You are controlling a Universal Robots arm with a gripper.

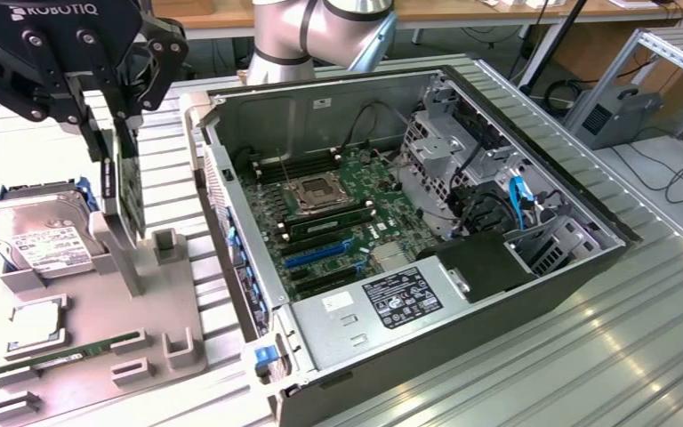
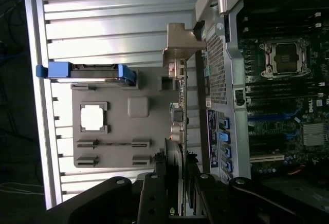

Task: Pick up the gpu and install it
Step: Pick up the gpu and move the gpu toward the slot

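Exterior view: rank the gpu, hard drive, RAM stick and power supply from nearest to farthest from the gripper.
1. gpu, held in the gripper's fingers, above the tray.
2. hard drive, on the tray's side toward the exterior view's left.
3. RAM stick, at the tray's end closest to the camera.
4. power supply, inside the case, toward the exterior view's right.

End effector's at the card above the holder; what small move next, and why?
Probably a short move toward the case: the end effector appears closed on the thin dark gpu card, which hangs above the grey holder, so it can now be carried over.
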